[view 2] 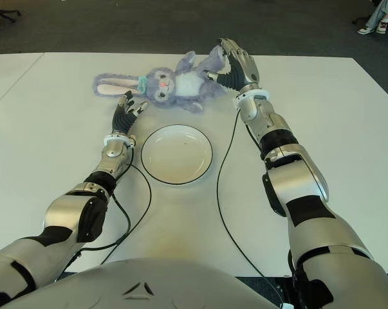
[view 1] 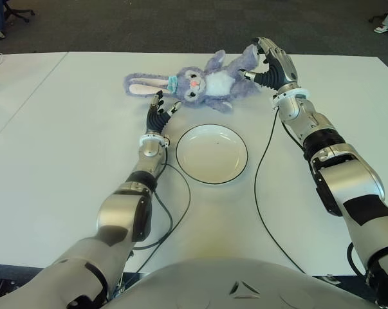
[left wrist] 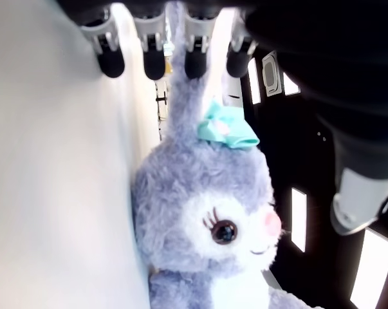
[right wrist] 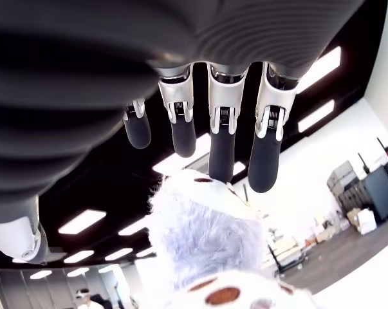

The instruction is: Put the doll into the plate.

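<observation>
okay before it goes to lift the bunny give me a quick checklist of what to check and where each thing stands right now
1. Plate has nothing in it to block the drop: ok.
2. Bunny lies on the table beyond the plate, not in it: not ok, step not yet done.
3. Right hand is at the bunny's foot end, fingers spread over the fur with no closed grasp: not ok.
4. Left hand is just short of the bunny's head, fingers open and holding nothing: not ok.
5. Whether either hand actually touches the fur: cannot tell.
</observation>
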You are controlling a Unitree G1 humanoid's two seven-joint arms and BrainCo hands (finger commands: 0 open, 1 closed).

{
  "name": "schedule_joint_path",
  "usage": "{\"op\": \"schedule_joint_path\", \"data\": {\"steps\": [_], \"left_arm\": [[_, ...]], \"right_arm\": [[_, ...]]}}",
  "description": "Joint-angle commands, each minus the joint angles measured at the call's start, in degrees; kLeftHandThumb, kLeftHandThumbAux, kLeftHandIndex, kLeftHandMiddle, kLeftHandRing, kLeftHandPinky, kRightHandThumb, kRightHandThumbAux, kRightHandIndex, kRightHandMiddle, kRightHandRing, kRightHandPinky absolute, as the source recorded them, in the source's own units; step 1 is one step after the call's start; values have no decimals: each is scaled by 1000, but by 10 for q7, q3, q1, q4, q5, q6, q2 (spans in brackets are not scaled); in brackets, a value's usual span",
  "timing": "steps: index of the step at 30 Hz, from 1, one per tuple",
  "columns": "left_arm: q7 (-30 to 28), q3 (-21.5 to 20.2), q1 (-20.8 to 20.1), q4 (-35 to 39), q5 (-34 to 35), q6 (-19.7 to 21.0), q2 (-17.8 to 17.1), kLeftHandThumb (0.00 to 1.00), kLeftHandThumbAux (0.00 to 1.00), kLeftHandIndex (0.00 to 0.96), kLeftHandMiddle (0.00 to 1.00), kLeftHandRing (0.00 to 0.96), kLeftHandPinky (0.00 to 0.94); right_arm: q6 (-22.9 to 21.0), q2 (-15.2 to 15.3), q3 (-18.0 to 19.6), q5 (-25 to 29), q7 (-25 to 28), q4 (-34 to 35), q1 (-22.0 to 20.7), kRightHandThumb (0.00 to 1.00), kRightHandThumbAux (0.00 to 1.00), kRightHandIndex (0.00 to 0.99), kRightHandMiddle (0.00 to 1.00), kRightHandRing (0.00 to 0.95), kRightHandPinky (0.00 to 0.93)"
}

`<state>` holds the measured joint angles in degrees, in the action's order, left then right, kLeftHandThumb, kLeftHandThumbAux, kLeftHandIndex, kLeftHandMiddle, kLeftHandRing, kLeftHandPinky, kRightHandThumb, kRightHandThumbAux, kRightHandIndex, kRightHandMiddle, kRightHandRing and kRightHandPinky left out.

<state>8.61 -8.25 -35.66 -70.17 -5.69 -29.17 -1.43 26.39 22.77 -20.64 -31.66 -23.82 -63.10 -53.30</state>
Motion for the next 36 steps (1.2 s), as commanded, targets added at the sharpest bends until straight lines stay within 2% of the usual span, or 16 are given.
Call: {"op": "schedule_joint_path", "data": {"steps": [1,9,18,23,25,36], "left_arm": [[17,14,115,-78,-18,73,36,0,549,52,59,48,44],[5,4,120,-83,-10,85,38,0,517,51,55,42,28],[13,10,118,-82,-18,79,38,0,507,53,63,46,41],[12,7,114,-80,-14,76,39,0,507,51,61,43,40],[20,11,115,-80,-18,73,38,0,512,55,64,45,44],[31,21,115,-79,-32,75,39,0,514,50,60,46,49]], "right_arm": [[0,-29,-28,-25,13,-21,6,259,478,74,105,234,361],[-7,-50,-45,-33,9,-32,7,258,478,66,84,218,342],[-9,-64,-57,-36,3,-47,3,296,486,70,84,238,393],[-7,-66,-60,-37,-4,-55,0,299,487,77,90,256,436],[-5,-66,-61,-38,-7,-58,-1,300,490,80,94,268,486],[7,-53,-64,-40,-14,-68,-4,297,509,85,90,277,440]]}}
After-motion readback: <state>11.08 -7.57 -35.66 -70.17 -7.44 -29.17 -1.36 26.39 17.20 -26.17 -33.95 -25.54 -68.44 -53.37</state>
